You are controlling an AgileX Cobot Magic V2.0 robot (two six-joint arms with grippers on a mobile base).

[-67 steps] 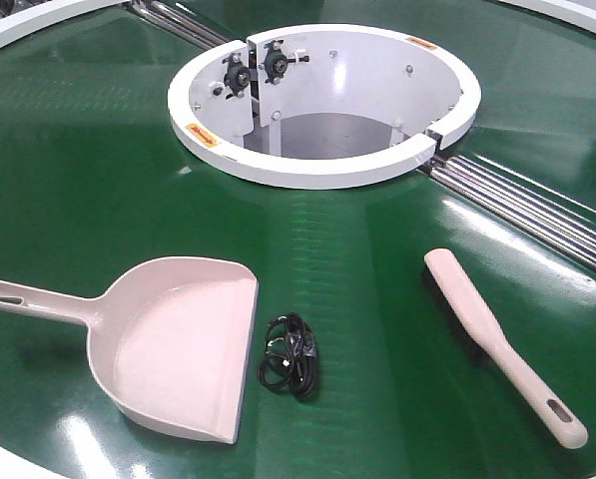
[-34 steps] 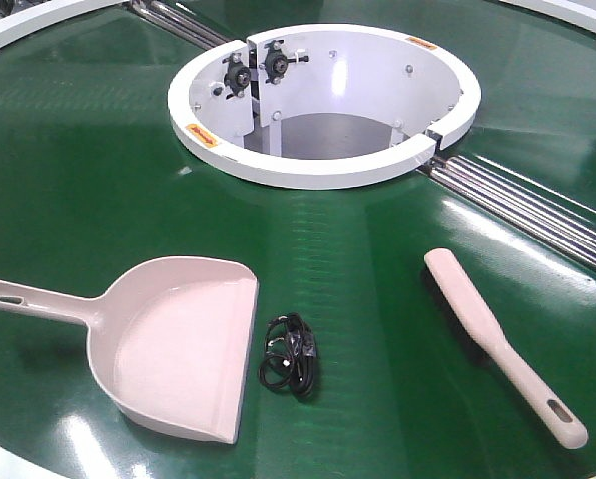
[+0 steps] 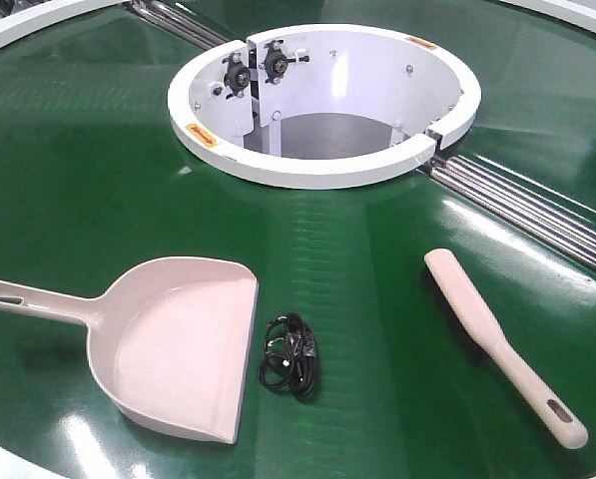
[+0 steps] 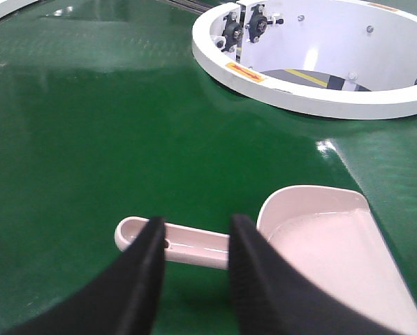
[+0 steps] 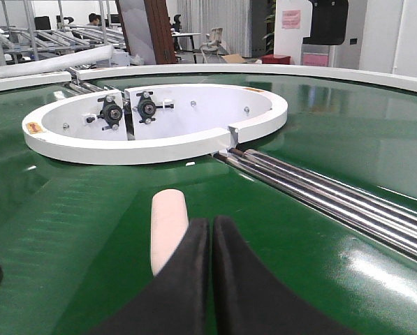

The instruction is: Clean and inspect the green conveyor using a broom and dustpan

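The beige dustpan (image 3: 173, 344) lies on the green conveyor (image 3: 78, 180) at the front left, handle pointing left. The slim beige broom (image 3: 497, 339) lies at the front right, handle toward the near edge. Neither gripper shows in the front view. In the left wrist view my left gripper (image 4: 196, 230) is open and empty above the dustpan's handle (image 4: 187, 243), which shows between the fingers. In the right wrist view my right gripper (image 5: 211, 227) is shut and empty, just right of the broom's far tip (image 5: 167, 227).
A small black coiled cable (image 3: 290, 356) lies between dustpan and broom. The round white-walled opening (image 3: 317, 165) sits at the belt's middle. Steel rollers (image 3: 537, 205) run in a seam to its right. The white rim (image 3: 18, 25) edges the belt at far left.
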